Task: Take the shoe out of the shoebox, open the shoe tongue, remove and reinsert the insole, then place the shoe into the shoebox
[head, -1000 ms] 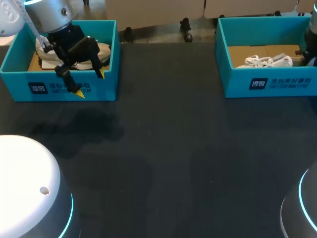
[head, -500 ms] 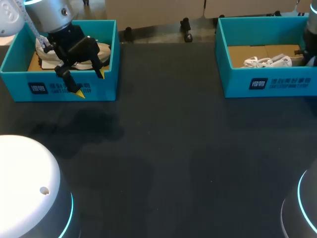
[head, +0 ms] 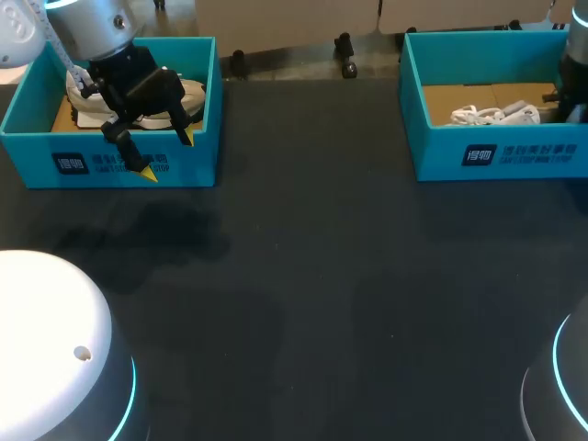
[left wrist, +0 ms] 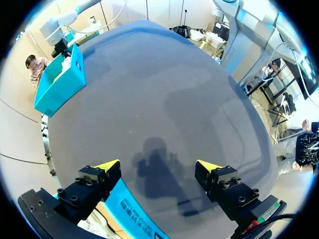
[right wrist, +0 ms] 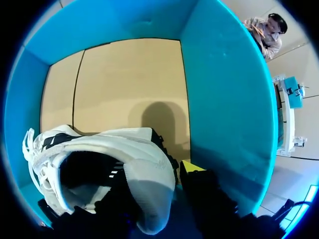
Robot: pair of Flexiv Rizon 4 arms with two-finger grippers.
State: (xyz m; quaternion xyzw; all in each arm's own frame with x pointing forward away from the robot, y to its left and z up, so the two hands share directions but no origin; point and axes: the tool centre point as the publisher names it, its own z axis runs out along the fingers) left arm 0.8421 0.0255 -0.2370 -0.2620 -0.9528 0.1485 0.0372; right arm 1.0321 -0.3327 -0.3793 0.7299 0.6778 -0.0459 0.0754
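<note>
i judge this as the last step: the shoe is back in its box. my right arm (head: 577,55) reaches down into the right box (head: 432,147) at the far right of the worktop (head: 303,276). the right shoe (head: 487,115) lies on the cardboard floor in there, with its laces bunched loose at the toe end. from the wrist, the right end effector (right wrist: 155,179) sits right at the shoe's heel, hard by the box's side wall. the heel collar hides too much, so i cannot tell whether it is clenched on the heel or only resting against it.

the left end effector (head: 167,154) hangs released over the front wall of the left box (head: 37,156). it has nothing between its tips, and bare worktop lies ahead of it. a left shoe (head: 188,92) lies in that box, untouched.

for the next move, i would first make sure the right end effector is open and free of the heel. then i would lift it straight up, empty, until it clears the wall, and leave the shoe in the box.
</note>
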